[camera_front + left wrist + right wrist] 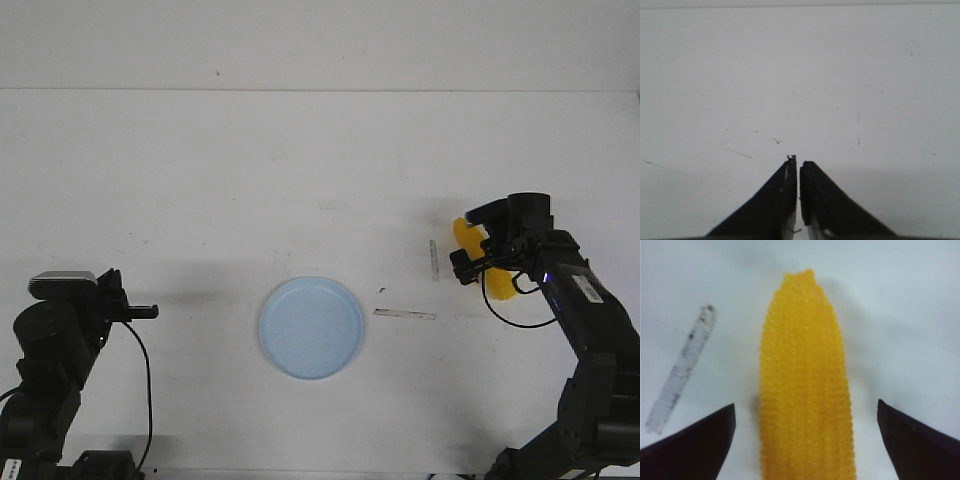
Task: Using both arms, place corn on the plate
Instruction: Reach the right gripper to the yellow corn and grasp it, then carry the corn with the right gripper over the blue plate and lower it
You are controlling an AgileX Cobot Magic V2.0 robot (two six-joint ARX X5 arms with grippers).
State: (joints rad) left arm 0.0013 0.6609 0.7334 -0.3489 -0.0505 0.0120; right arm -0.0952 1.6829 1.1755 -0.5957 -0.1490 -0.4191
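The yellow corn [497, 283] lies on the white table at the right, mostly hidden under my right gripper [478, 262]. In the right wrist view the corn [805, 390] lies between the open fingers [700, 440], with a gap to each side. The right gripper [806, 412] is open around the corn, not touching it. The pale blue plate [311, 327] sits empty at the middle front. My left gripper [150, 311] is shut and empty at the far left, over bare table [798, 160].
Two strips of worn tape lie on the table: one [404, 314] right of the plate, one [434, 260] just left of the corn, which also shows in the right wrist view [682, 370]. The table's far edge runs across the back.
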